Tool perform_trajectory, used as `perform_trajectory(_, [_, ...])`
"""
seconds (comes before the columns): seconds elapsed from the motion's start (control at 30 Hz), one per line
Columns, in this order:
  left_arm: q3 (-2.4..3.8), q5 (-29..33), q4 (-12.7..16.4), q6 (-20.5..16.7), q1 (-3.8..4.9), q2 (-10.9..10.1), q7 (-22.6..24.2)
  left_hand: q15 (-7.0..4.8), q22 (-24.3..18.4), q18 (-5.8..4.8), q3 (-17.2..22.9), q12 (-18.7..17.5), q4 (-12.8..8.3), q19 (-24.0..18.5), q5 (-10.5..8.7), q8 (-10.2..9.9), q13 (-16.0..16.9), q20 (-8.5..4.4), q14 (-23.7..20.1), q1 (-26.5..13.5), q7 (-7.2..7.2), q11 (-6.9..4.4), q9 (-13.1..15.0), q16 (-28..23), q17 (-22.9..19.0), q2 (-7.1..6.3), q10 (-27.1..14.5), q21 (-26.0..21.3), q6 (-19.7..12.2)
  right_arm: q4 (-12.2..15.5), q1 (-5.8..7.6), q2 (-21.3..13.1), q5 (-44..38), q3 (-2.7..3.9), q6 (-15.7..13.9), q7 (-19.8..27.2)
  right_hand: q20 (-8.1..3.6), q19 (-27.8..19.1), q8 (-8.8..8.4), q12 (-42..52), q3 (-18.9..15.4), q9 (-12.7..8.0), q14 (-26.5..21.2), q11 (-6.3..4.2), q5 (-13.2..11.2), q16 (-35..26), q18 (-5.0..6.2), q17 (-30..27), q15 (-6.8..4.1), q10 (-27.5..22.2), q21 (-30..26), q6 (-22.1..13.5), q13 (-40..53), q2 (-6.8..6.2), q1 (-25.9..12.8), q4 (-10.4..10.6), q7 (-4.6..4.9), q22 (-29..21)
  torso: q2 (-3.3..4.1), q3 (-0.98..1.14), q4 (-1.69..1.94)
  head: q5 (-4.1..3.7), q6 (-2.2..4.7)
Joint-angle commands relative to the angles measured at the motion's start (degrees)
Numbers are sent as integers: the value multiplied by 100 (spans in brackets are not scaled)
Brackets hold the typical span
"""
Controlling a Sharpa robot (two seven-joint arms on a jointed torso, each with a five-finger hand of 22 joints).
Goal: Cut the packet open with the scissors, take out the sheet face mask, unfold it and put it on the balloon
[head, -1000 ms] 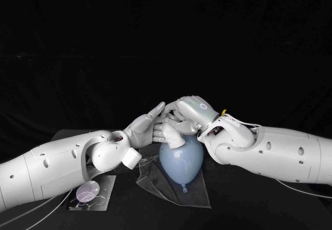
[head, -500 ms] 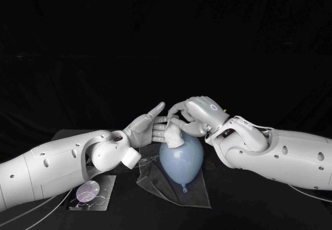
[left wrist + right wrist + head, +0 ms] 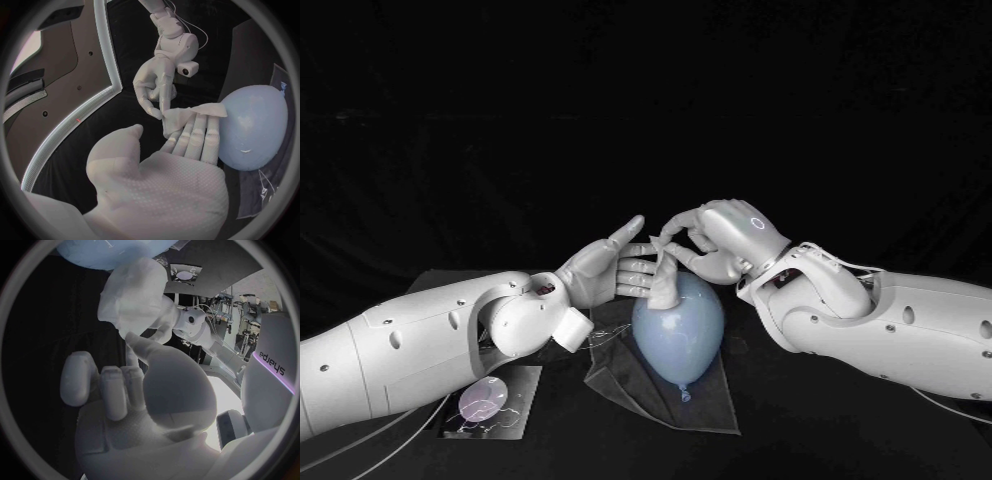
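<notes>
Your right robot hand [image 3: 721,237] pinches an edge of the thin white sheet face mask [image 3: 180,118] between thumb and a finger. Your left robot hand [image 3: 606,268] holds nothing; it is flat, with its fingers [image 3: 199,135] straight and resting on the mask at the top of the pale blue rubber balloon [image 3: 679,330]. The balloon lies on a dark grey cloth [image 3: 639,388] on the black bench [image 3: 805,432].

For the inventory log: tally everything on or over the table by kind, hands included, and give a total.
hands: 2, left hand, right hand
balloon: 1
sheet mask: 1
dark grey cloth: 1
glossy card: 1
Total: 6
</notes>
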Motion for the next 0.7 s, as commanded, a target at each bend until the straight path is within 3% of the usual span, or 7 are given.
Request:
perform_trajectory(0.03, [7, 13, 9, 104, 9, 8, 16, -17, 5, -104, -36, -6, -2, -16, -26, 23, 4, 9, -39, 59, 749, -3, 9, 17, -5, 46, 41, 14, 26, 12, -1, -7, -5, 4, -99, -38, -30, 28, 31, 25, 34, 802, 687, -48, 15, 39, 88, 1505, -143, 598, 29, -15, 1504, 8, -54, -2, -2, 987, 0, 0, -2, 3, 0])
perform_trajectory(0.27, [7, 13, 17, 126, 9, 9, -14, -19, 9, -94, -42, -9, -6, 16, -25, 33, 2, 9, -34, 373, 756, -4, 22, 19, -5, 171, 48, 29, 52, -10, -1, 25, 8, 4, -141, -26, -31, 27, 36, 26, 37, 813, 687, -49, 15, 39, 88, 1505, -143, 598, 29, -20, 1505, 9, -59, -2, -3, 986, 1, 2, 1, -10, -2])
perform_trajectory(0.5, [7, 14, 24, 126, 9, 10, -34, -22, 11, -86, -82, -7, -8, 37, -24, 66, 3, 9, -26, 620, 765, -8, 50, 21, -5, 214, 67, 39, 154, -49, -1, 62, 24, 5, -170, -16, -31, 31, 39, 26, 39, 819, 687, -49, 15, 39, 87, 1505, -144, 598, 35, -23, 1505, 11, -60, -2, -3, 988, 2, 0, -1, -8, -5])
perform_trajectory(0.7, [7, 59, 25, 73, 9, 8, -44, -24, 14, -68, -114, -9, -15, 86, -23, 203, 3, 9, -3, 1186, 798, -4, 148, 24, -4, 268, 69, 60, 564, -38, -1, 59, 30, 6, -201, -11, -31, 33, 44, 26, 44, 829, 687, -50, 15, 39, 86, 1505, -144, 598, 39, -29, 1505, 13, -62, -2, -3, 989, -3, -1, -1, -9, -5])
